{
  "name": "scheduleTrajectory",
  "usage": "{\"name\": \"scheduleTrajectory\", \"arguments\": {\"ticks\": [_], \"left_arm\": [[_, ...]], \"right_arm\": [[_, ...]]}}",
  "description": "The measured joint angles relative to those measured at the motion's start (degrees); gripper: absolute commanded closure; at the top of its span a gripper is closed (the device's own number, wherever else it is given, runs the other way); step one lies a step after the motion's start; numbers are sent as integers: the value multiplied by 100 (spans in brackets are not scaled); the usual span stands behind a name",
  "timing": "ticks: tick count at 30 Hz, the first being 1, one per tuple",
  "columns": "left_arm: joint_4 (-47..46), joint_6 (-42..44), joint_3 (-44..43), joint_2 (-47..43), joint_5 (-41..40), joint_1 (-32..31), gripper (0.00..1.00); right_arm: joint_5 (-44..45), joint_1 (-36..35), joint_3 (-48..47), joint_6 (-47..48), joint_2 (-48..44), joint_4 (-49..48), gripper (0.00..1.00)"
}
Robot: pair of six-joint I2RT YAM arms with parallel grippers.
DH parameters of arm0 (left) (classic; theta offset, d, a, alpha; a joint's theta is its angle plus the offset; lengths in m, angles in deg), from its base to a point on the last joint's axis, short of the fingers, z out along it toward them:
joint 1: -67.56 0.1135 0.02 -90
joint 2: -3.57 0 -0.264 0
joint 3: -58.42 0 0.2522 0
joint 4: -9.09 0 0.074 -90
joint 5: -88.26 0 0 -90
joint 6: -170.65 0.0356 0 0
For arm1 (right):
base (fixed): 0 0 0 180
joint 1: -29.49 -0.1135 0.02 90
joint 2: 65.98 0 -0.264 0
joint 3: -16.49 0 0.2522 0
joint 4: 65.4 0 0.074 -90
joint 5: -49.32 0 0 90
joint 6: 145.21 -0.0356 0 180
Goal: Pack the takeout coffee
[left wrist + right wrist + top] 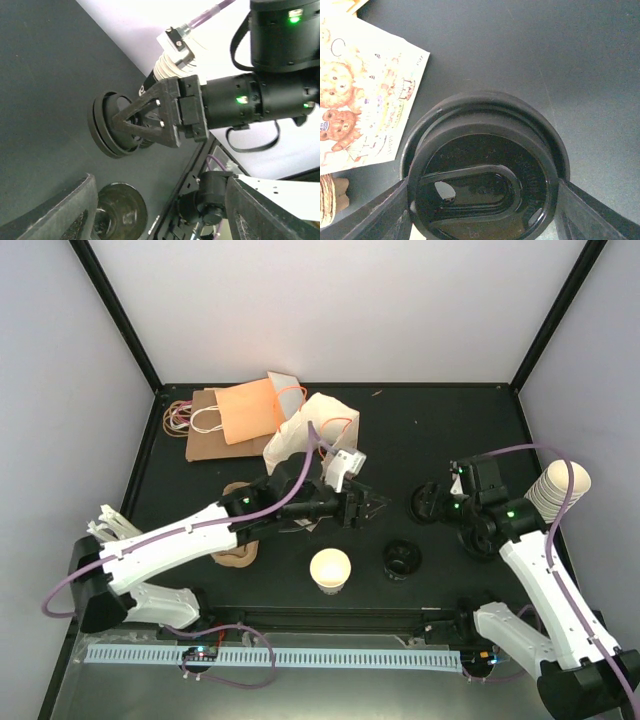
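The takeout coffee [330, 570], a small cream paper cup with its top uncovered, stands upright near the table's front edge. My left gripper [372, 503] hovers behind and to the right of it, open, with nothing between its fingers [75, 215]. A clear plastic cup stands on the table right of the paper cup and shows by that finger [122, 210]. My right gripper [437, 502] is shut on a black lid [480, 180], its fingers [395, 212] pressing both sides, just over a further lid rim [485, 102].
A white bear-print paper bag [310, 435] stands behind the left gripper, with an orange bag [250, 410] and a brown bag [215, 435] lying at the back left. A tall stack of cream cups [560, 490] is at the right wall. Brown cardboard pieces [235, 552] lie under the left arm.
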Motion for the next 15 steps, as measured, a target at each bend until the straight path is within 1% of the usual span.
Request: {"name": "scheduleTrajectory", "arguments": {"ticks": [6, 12, 15], "left_arm": [[-79, 2, -446, 798, -55, 2, 45], [-94, -2, -933, 1473, 48, 7, 52], [-81, -22, -1049, 1698, 111, 46, 58]], "right_arm": [[-118, 118, 0, -160, -162, -2, 27], [-144, 262, 2, -457, -444, -2, 27], [-144, 306, 4, -562, -538, 0, 27]]}}
